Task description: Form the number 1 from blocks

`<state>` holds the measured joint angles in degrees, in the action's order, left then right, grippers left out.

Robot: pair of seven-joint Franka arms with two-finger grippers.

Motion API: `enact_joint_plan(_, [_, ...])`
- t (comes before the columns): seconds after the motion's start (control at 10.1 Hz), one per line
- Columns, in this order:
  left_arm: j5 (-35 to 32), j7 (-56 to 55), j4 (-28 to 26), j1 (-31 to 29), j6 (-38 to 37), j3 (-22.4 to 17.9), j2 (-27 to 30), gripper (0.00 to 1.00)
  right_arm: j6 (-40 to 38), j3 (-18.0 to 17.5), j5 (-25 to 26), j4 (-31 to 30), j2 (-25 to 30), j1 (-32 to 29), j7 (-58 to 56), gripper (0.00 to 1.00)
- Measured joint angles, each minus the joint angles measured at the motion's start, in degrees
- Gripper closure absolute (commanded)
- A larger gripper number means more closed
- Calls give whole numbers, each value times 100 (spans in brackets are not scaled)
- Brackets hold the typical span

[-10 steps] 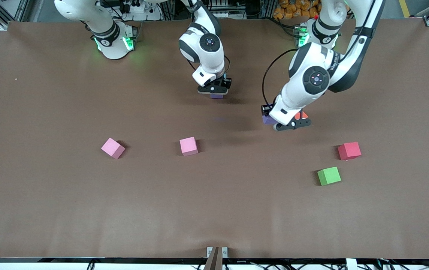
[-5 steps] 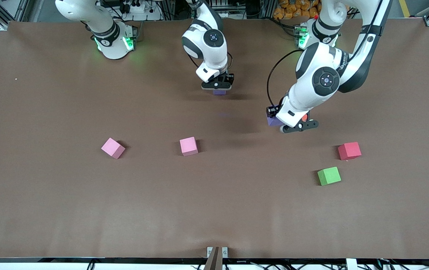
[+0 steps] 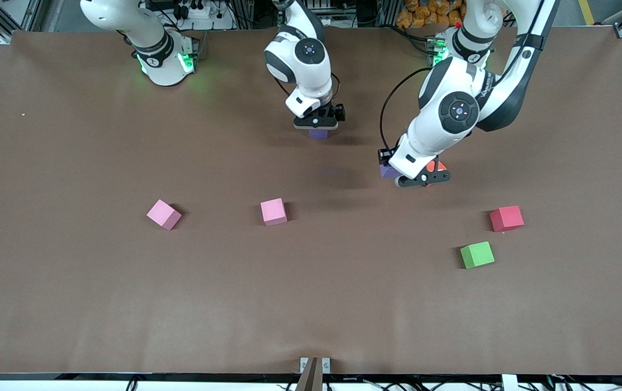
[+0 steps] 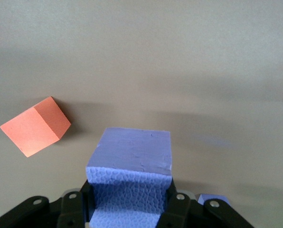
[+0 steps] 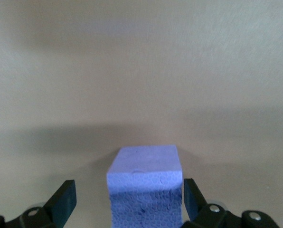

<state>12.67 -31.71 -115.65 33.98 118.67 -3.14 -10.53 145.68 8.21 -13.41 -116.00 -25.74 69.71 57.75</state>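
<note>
Right gripper low over the worktop, fingers spread apart on either side of a purple block and right up against one face, clear of the other; block resting on the worktop directly beneath, apparently just set down. Risk here: lifting off at a slant and catching a fingertip on the foam, twisting the block out of line.

Left gripper clamped tight on the second purple block, carried well above the worktop. Just beside it, an orange block lying skewed on the worktop, and a sliver of some other bluish block close by the gripper, too little showing to identify. Risk: soft foam squeezed hard may spring or stick on release, landing crooked; a low sweep could clip the orange block.

Farther out, toward the front camera from both grippers: two pink blocks below the right gripper, well apart; a red cube and a green cube below the left gripper, not needed. Nothing between the grippers.
</note>
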Motion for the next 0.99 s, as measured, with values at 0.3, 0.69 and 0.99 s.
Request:
enact_joint_plan(0.3, [1, -1, 14, 405, -4, 7, -14, 100, -52, 34, 18, -172, 297, -699, -371, 0])
enact_joint_plan(0.69, [13, -357, 453, 1282, 11, 5, -548, 100, -9, 59, 126, -174, 339, -2302, -2191, 0])
enact_joint_plan(0.99, [156, -669, 967, 1920, 31, -184, -1187, 100, 10, -42, 140, 7, 333, -2949, -2804, 0])
